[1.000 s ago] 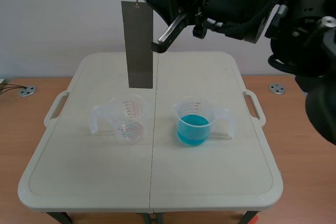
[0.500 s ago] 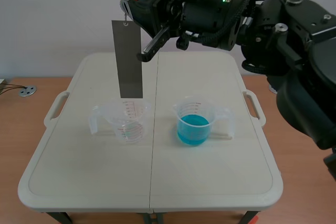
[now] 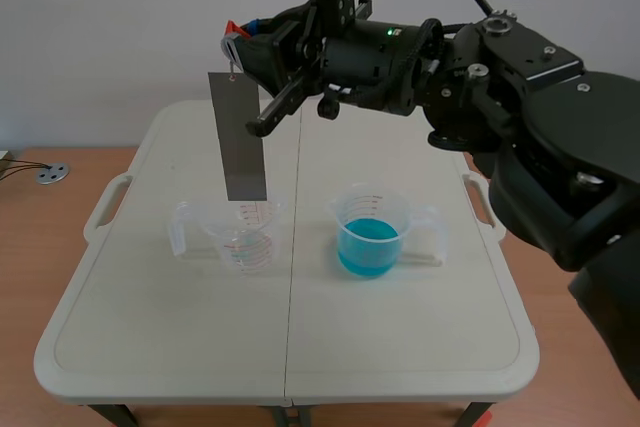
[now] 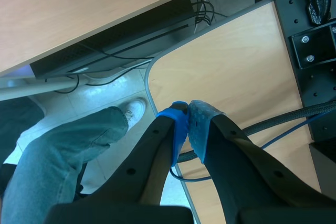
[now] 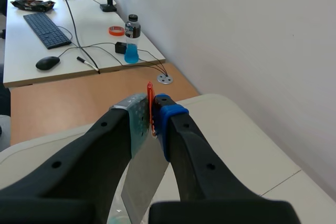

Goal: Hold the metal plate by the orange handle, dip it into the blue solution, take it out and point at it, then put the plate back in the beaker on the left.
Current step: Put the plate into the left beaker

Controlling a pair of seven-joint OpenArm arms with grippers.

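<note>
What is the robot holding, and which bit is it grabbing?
The right tool holds the metal plate, pinching the orange handle at its top end. The left tool is shut on nothing.

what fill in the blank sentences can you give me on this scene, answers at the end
The gripper holding the metal plate belongs to the ____ arm. The liquid in the beaker to the right of the plate is ____. The left gripper is shut on ____. Answers: right; blue; nothing.
</note>
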